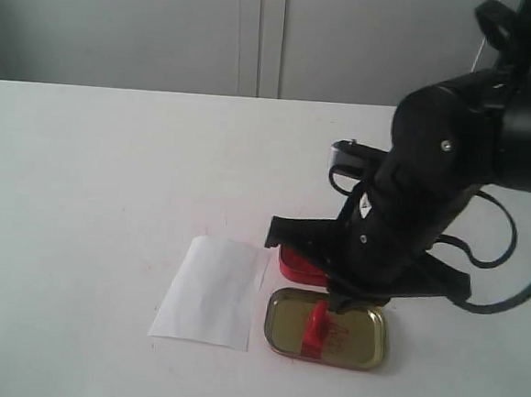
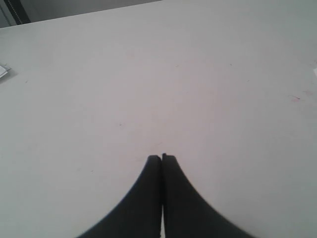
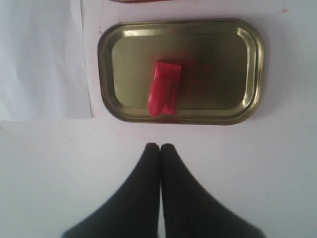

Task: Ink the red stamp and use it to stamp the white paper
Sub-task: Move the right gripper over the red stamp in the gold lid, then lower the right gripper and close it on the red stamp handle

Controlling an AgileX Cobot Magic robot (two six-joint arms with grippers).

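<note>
**Stamp loose in the gold tin, both grippers shut and empty**

Your right gripper (image 3: pixel 159 148) hangs by the long rim of the gold tin (image 3: pixel 252 64), on the side away from the red ink tin (image 1: pixel 295 265). Its two fingers are pressed together with nothing between them. You will need to spread them before you go down.

The red stamp (image 3: pixel 165 94) stands upright near the middle of the gold tin. Its rounded handle end points up and its blocky base rests on the tin floor. That pose suits you: the narrow handle is the end you reach first. Red smears mark the tin floor beside the stamp.

The arm hides most of the red ink tin in the exterior view, so you can only take it as probably open, just behind the gold tin.

The white paper (image 1: pixel 210 291) lies flat just beside the gold tin's short side, a thin strip of table (image 1: pixel 93 167) between them. It shows no imprint, so inking and stamping both look undone.

Your left gripper (image 2: pixel 161 157) is also closed and empty over bare table, with the gold tin out of its view. It seems parked clear of the work.
</note>
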